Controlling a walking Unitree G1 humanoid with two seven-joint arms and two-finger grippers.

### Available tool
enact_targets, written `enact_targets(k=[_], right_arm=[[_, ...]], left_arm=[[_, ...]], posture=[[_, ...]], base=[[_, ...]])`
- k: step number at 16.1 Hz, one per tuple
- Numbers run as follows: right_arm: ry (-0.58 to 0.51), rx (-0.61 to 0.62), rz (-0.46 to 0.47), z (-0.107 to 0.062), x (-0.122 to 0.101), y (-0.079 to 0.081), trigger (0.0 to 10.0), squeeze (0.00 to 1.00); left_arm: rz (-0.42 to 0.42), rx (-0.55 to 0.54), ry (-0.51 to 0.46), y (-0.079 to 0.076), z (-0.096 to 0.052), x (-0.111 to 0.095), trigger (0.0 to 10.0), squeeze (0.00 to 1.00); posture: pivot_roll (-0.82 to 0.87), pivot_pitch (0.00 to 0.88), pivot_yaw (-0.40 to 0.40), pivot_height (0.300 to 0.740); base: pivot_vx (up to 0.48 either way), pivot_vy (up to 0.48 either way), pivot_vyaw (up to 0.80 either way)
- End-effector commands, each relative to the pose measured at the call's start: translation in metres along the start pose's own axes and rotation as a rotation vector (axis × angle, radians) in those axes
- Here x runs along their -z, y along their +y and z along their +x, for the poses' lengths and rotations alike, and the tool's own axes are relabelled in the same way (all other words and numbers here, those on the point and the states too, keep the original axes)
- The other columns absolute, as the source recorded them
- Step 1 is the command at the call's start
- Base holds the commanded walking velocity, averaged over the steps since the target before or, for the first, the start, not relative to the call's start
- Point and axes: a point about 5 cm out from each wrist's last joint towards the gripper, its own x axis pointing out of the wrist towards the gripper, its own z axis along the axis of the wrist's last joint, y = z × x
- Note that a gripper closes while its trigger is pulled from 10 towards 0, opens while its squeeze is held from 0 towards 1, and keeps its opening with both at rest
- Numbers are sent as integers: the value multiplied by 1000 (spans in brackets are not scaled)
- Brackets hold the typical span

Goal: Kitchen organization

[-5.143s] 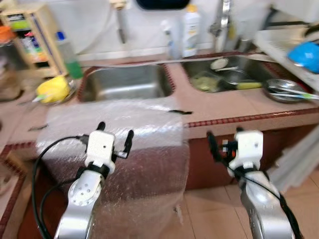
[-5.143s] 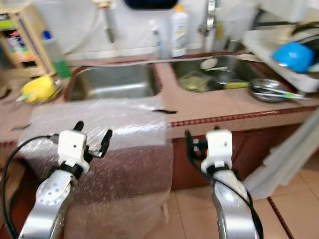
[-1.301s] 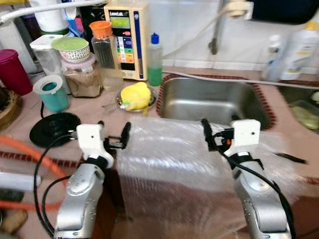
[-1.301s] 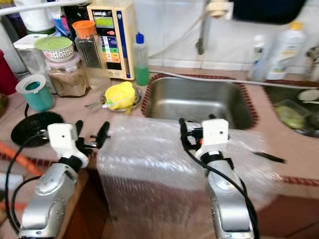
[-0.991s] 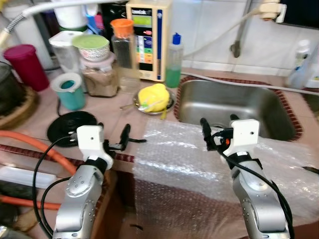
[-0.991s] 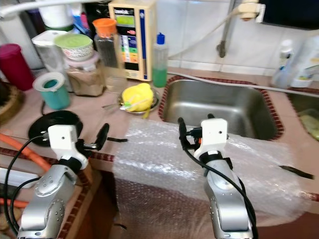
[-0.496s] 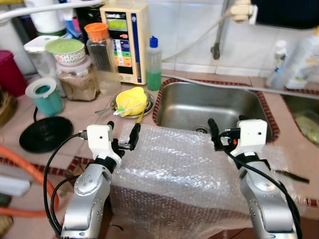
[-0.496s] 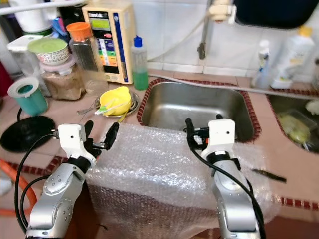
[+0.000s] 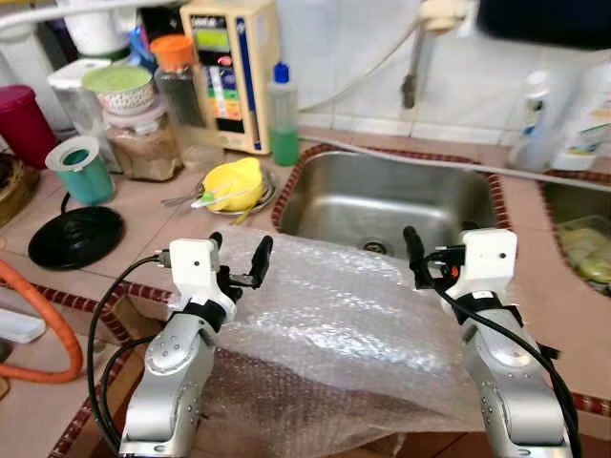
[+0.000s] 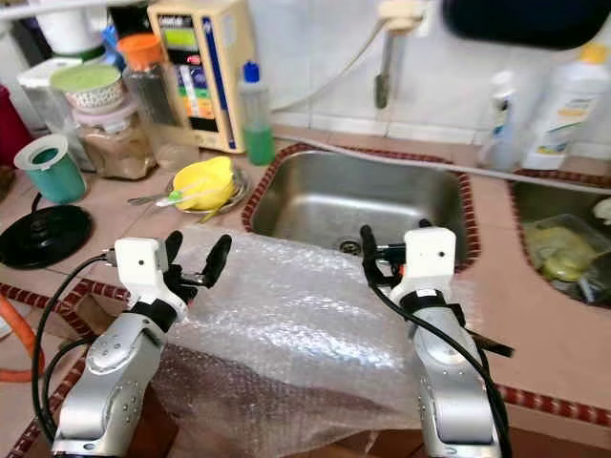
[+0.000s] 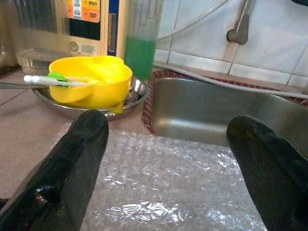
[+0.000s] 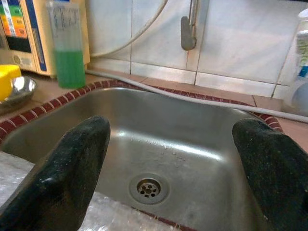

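The left tool hovers with its two black fingers spread wide and nothing between them, just above the near left edge of a sheet of bubble wrap; in the left wrist view its fingers frame the wrap and, beyond it, a yellow bowl that sits in a shallow steel dish with a white and green utensil laid across it. The right tool also stands wide apart and empty, over the far right part of the wrap at the front rim of the steel sink, and the right wrist view looks between its fingers down at the sink drain. The bubble wrap lies across the tiled counter in front of the sink and hangs over the counter's front edge. Behind the yellow bowl stand a bottle of green liquid, a cream appliance with a coloured panel, a jar with an orange lid, a jar of brown powder and a teal cup. A round black disc lies near the left, and an orange hose curves past the counter's corner
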Motion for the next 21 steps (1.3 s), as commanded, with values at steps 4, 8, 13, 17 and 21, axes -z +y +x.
enact_targets(k=[4,8,13,17,21], right_arm=[[-6,-18,16,3,-3,7,10000,0],[-8,-17,16,4,-3,6,10000,0],[-9,-17,18,4,-4,7,10000,0],[-5,-17,22,3,-2,8,10000,0],[-6,-19,27,4,-2,9,10000,0]], left_arm=[[2,-35,-9,8,2,-5,10000,0],[7,-38,-15,9,4,-8,10000,0],[2,-32,-16,9,4,-10,10000,0],[9,-23,-12,10,3,-10,10000,0],[13,-23,-14,10,3,-11,10000,0]], posture=[[49,0,31,740],[48,0,31,740],[48,0,35,740],[51,0,40,740],[54,0,39,740]], base=[[0,0,-800],[0,0,-800],[0,0,-800],[0,0,-800],[0,0,-800]])
